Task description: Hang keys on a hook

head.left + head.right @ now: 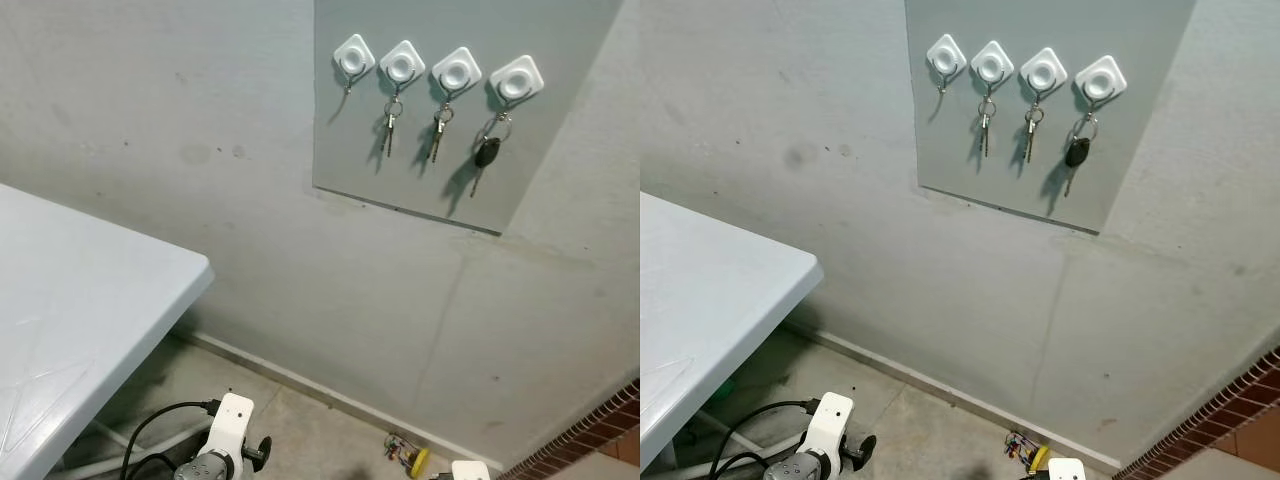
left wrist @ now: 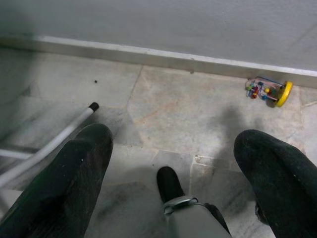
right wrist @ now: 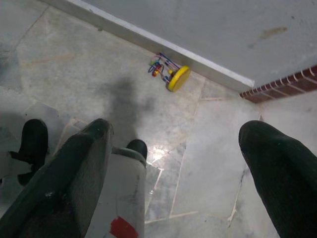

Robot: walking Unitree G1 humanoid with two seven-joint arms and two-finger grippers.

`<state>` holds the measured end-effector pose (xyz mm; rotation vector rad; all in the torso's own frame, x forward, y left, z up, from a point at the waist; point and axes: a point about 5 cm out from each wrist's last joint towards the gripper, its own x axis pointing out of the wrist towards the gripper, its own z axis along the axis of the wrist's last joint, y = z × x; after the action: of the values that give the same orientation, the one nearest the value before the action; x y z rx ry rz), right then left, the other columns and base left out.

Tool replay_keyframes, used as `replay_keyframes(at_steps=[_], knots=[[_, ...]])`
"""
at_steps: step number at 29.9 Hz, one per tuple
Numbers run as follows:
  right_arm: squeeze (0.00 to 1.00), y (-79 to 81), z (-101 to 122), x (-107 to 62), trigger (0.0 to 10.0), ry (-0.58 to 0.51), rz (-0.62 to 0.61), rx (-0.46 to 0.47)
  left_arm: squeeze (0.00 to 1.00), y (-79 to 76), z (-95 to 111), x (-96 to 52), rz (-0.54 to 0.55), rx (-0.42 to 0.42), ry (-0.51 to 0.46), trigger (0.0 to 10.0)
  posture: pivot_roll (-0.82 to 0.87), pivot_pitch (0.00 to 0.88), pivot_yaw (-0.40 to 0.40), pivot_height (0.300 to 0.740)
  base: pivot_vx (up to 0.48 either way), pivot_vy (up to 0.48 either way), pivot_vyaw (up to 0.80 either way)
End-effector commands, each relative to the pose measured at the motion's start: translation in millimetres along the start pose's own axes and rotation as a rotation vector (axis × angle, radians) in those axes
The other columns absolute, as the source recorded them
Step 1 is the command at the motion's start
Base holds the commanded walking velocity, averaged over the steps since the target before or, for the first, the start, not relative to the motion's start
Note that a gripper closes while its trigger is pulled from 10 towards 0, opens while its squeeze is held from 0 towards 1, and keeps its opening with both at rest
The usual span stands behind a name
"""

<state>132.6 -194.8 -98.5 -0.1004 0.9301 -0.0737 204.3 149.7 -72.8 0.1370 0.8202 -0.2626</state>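
A grey panel [image 1: 560,40] on the wall carries a row of white diamond-shaped hooks. The leftmost hook [image 1: 354,56] is bare. A small key set [image 1: 390,126] hangs from the second hook, another key set [image 1: 438,132] from the third, and a black-fob key [image 1: 487,153] from the rightmost hook [image 1: 516,80]. Both arms hang low, far below the panel: the left arm [image 1: 228,435] and the right arm [image 1: 468,470]. The left gripper [image 2: 173,144] is open over the floor with nothing in it. The right gripper [image 3: 178,131] is open too, also holding nothing.
A white table [image 1: 80,300] fills the left side, and its white leg [image 2: 49,146] slants across the stone floor. A small yellow bead toy [image 1: 410,458] lies by the skirting board. Red brick edging [image 1: 600,425] runs at the lower right. A black cable [image 1: 150,430] loops near the left arm.
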Motion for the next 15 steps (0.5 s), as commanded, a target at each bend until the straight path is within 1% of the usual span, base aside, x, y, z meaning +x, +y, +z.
replay_keyframes(at_steps=[1,15], knots=[[0.00,0.4,-3.6,-0.7,10.0,0.020,0.007,-0.006,0.00,1.4,-2.2,-0.6,0.003,0.010,0.013,10.0,-0.05,0.000,0.007,0.740,0.000,0.000,0.79],[0.00,0.3,-2.4,-0.2,10.0,0.020,0.009,-0.010,0.00,0.5,-1.2,0.0,0.001,0.014,0.014,10.0,-0.05,0.000,0.003,0.740,0.000,0.000,0.79]])
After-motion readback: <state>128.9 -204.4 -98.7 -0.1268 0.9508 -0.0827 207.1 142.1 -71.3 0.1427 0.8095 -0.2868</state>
